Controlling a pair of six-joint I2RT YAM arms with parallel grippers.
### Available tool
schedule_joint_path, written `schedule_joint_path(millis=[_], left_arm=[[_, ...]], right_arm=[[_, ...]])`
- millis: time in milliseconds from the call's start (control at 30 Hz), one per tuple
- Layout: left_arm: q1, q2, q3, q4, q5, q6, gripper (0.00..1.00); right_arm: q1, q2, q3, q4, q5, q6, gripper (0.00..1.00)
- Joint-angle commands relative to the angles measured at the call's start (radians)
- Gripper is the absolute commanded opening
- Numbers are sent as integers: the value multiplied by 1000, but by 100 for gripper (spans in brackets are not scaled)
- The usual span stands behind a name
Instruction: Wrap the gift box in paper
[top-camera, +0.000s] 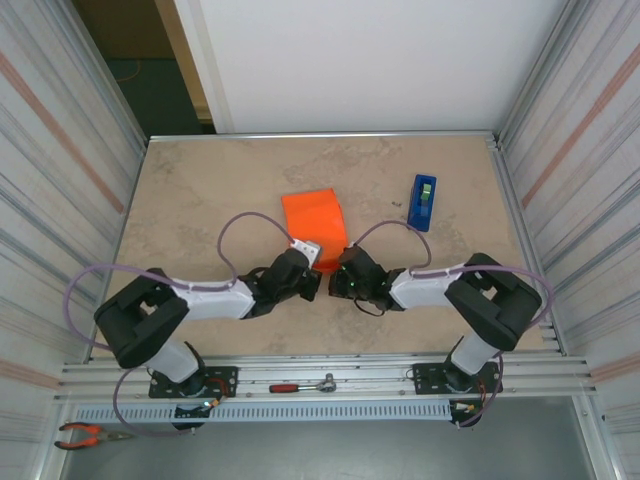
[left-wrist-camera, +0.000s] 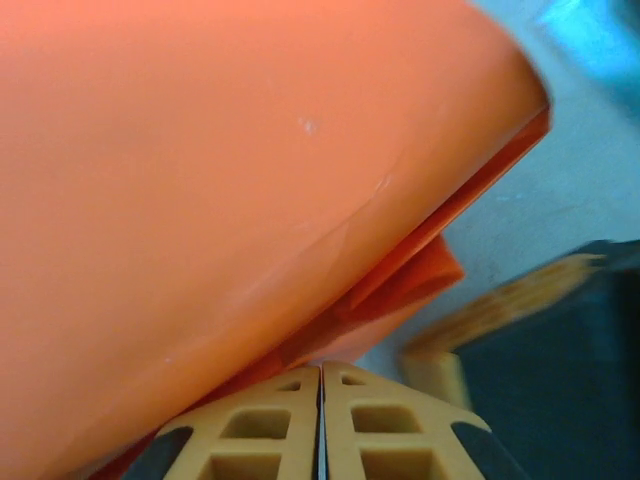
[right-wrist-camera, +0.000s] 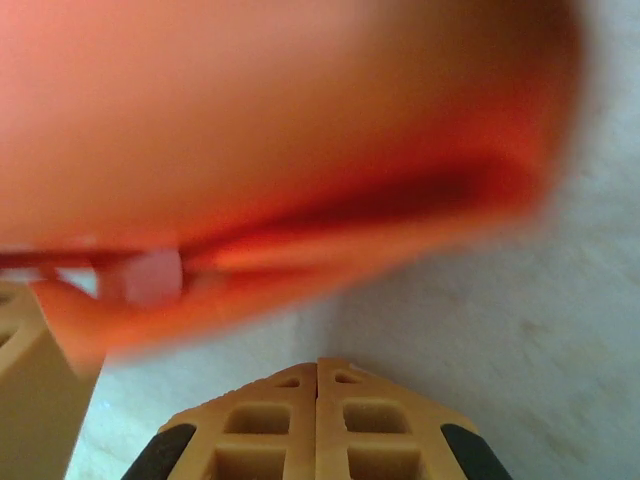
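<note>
The orange paper (top-camera: 313, 220) lies folded over the gift box near the table's middle, and a pale end of the box (top-camera: 307, 250) peeks out at its near edge. In the right wrist view a pink patch of the box (right-wrist-camera: 150, 278) shows inside the open end of the blurred paper (right-wrist-camera: 300, 120). My left gripper (top-camera: 312, 282) is slightly open, its tips (left-wrist-camera: 320, 370) right under the lower folded edge of the paper (left-wrist-camera: 220, 180), nothing visibly pinched. My right gripper (top-camera: 340, 266) is shut, just short of the paper, over bare table.
A blue tape dispenser (top-camera: 422, 202) stands to the right of the parcel. A red-handled tool (top-camera: 300, 386) lies on the rail between the arm bases, and pliers (top-camera: 85, 433) lie below the rail at the left. Metal walls close in the table on both sides.
</note>
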Motion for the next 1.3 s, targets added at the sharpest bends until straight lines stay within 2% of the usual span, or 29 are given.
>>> schedule_joint_path(millis=[0,200,367,467,600,700,867,1067,1267], left_arm=[[1,-134,-1,-25,-11,17,15],[61,-319,-94,-63,63,-6,34],[69,-356,-147,-86,105,-9,38],[68,-321,-170,-61,153,-13,37],[62,-228,-191,6,194,-15,27],[51,-147,-183,56,204,-10,20],[35,-24,-156,139,207,-6,16],[43,75,-100,164,93,14,13],[91,117,-31,142,-14,28,12]], right_arm=[[-23,35,34,71,15,-14,0],[-56,19,58,41,4,-33,0],[-72,13,72,28,0,-37,0],[-76,14,82,18,-2,-39,0],[-77,12,88,5,-2,-41,0],[-77,15,88,-2,-1,-39,0],[-77,20,88,0,-2,-33,0],[-76,11,88,-6,-6,-31,0],[-77,-44,55,-20,-3,-29,0]])
